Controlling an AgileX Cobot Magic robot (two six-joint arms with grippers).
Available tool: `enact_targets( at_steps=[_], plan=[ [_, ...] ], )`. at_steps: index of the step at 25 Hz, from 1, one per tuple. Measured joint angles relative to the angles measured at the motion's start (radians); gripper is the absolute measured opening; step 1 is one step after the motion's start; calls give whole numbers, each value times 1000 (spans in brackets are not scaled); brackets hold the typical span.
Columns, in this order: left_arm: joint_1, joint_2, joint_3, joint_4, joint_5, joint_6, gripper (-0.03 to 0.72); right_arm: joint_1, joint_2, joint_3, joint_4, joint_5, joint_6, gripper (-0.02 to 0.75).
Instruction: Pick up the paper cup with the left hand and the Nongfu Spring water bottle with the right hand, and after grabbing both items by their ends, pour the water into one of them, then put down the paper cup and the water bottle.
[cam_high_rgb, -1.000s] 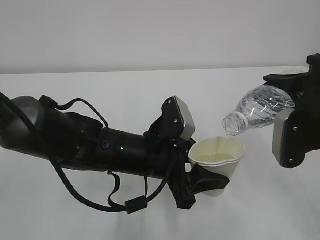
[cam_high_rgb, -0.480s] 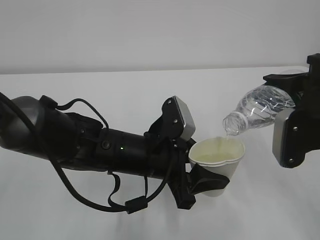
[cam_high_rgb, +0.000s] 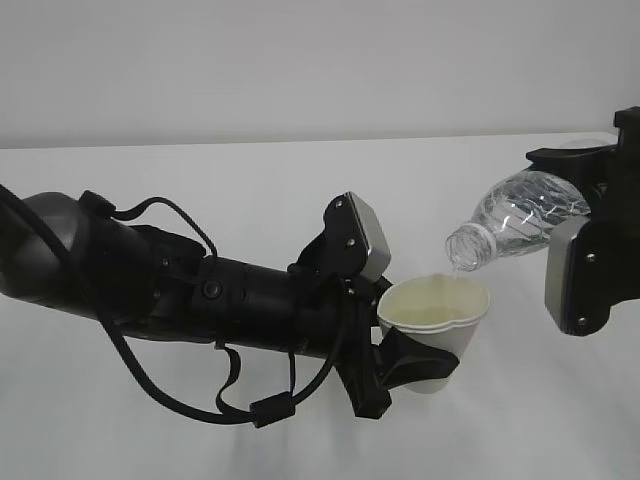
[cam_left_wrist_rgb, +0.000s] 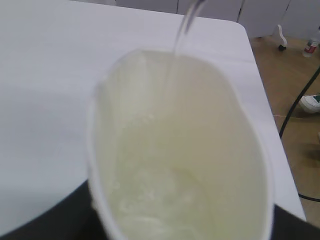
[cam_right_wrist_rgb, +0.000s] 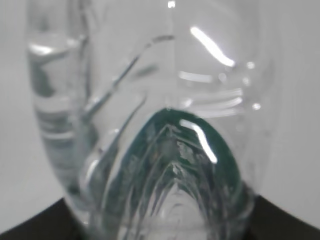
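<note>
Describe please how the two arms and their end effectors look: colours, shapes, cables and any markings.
Both arms are black. The left arm is thick and rounded, with looped black cables and a small round button; the left end effector carries a grey rounded plate. The right end effector, blocky and black, carries a grey rounded plate with screws.

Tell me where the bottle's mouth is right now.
In the exterior view, right of centre: the water bottle is tilted in the right pincer, its mouth just above the paper cup.

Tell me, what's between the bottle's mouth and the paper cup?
A thin stream of water falls from the bottle into the paper cup. It shows best in the left wrist view.
</note>
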Motion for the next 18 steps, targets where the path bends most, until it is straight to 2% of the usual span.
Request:
enact_targets(
  at_steps=[18],
  plan=[
    [0,0,0,0,0,0,387,0,-1,0,0,-2,-2,385]
  ],
)
